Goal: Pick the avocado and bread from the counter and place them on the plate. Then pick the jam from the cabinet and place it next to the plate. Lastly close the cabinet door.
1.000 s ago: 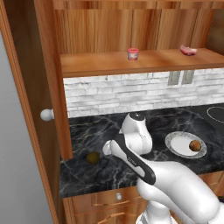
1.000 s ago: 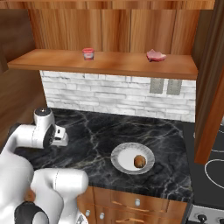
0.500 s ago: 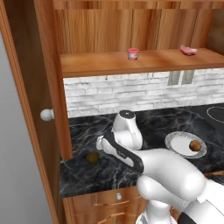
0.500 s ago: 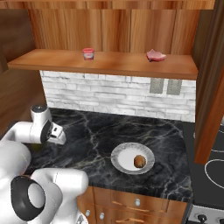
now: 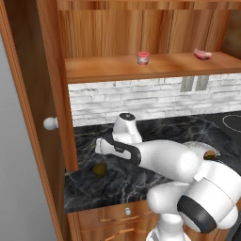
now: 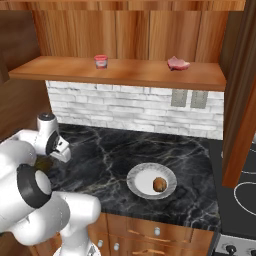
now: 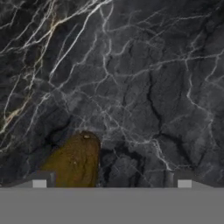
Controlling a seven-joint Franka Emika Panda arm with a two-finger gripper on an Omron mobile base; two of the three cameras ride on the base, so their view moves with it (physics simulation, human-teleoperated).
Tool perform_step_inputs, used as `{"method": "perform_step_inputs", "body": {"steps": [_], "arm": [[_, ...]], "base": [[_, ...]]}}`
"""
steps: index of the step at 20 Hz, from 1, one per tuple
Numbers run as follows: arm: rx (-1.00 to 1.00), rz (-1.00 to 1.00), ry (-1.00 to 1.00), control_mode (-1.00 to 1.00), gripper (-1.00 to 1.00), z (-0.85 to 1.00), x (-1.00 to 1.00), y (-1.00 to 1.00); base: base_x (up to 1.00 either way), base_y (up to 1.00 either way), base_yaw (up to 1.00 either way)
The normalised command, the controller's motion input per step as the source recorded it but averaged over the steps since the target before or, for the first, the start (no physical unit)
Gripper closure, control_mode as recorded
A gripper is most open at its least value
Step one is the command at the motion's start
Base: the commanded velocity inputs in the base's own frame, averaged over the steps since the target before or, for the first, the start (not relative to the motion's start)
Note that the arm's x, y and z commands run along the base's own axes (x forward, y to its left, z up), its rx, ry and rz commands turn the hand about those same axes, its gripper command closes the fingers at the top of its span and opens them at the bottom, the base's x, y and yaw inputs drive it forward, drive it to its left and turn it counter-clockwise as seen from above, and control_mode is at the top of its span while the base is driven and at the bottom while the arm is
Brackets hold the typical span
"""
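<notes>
A small dark olive-green avocado (image 5: 99,169) sits on the black marble counter (image 5: 155,129) near its front left corner, just beside the edge of the open cabinet door (image 5: 33,117). In the hand view the avocado (image 7: 74,161) appears as a brownish-olive lump low in the picture, close to the left fingertip and between the two tips. The gripper (image 7: 111,181) hangs above the marble with its jaws spread wide and nothing held — the two small fingertips (image 7: 39,181) stand far apart at the bottom of that view.

From the left base view the white arm reaches forward and to the left, its hand (image 5: 104,145) poised just above and slightly behind the avocado. From the right base view the hand (image 6: 59,148) is at the far left of the counter.

Well to the right, a round white-grey plate (image 6: 137,175) lies flat on the counter with the orange-brown bread (image 6: 159,184) resting on it, right of its middle.

Above, on the shelf of the reddish-brown wooden cabinet (image 6: 125,72), a squat red-pink jam (image 6: 101,61) jar stands upright, and a flat pink lump (image 6: 178,63) lies well apart to its right. The door bears a round white knob (image 5: 50,124)
</notes>
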Motion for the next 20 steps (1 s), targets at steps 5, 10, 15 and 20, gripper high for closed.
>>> {"method": "perform_step_inputs", "body": {"steps": [5,10,15,20], "arm": [[0.06,-0.08,0.11,-1.00,-1.00,-0.21,0.13,0.36],[0.00,-0.06,0.11,-1.00,-1.00,-0.36,0.00,0.44],[0.00,-0.06,0.08,-1.00,-1.00,-0.19,0.00,0.34],[-0.01,-0.09,0.07,-1.00,-1.00,-0.10,0.02,0.11]], "base": [[0.00,0.00,0.00],[0.00,0.00,0.00],[0.00,0.00,0.00],[0.00,0.00,0.00]]}}
